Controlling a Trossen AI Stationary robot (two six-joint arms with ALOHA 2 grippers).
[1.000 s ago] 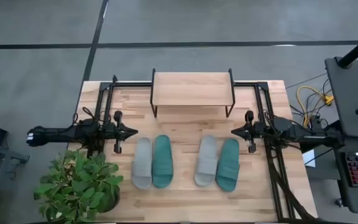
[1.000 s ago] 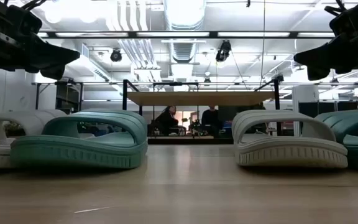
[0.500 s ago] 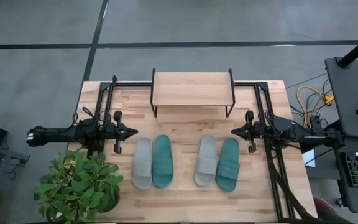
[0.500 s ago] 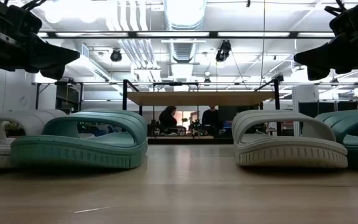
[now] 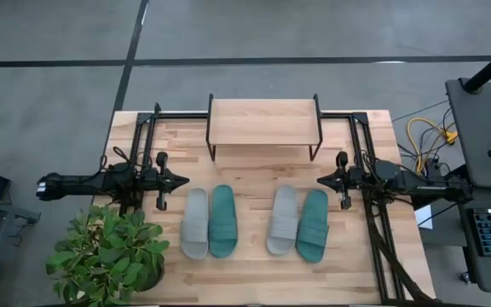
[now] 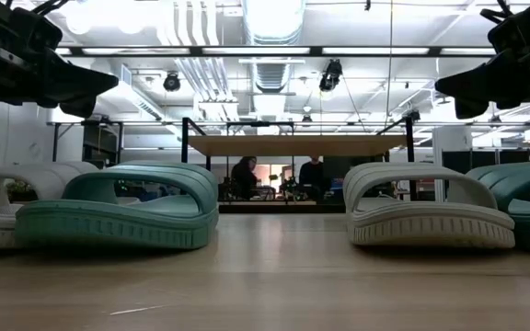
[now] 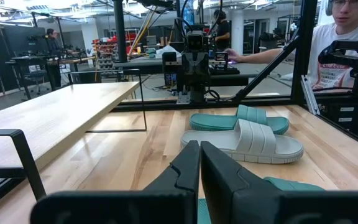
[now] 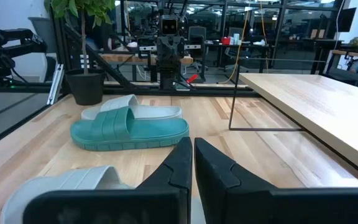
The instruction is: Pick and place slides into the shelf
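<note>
Four slides lie soles down on the wooden table in two pairs. The left pair is a grey slide (image 5: 195,223) and a teal slide (image 5: 222,221); the right pair is a grey slide (image 5: 283,220) and a teal slide (image 5: 313,224). The shelf (image 5: 262,124) stands on thin black legs at the far middle, its plank top bare. My left gripper (image 5: 184,179) hovers shut, just left of the left pair's far ends. My right gripper (image 5: 320,179) hovers shut, right of the right pair's far ends. Both are above the table (image 6: 113,85) (image 6: 440,89) and point at each other.
A potted plant (image 5: 109,256) fills the table's near left corner. Black frame rails (image 5: 143,128) (image 5: 369,136) run along both sides of the table. A person (image 7: 347,37) sits beyond the right side. Bare tabletop (image 5: 258,166) lies between the shelf and the slides.
</note>
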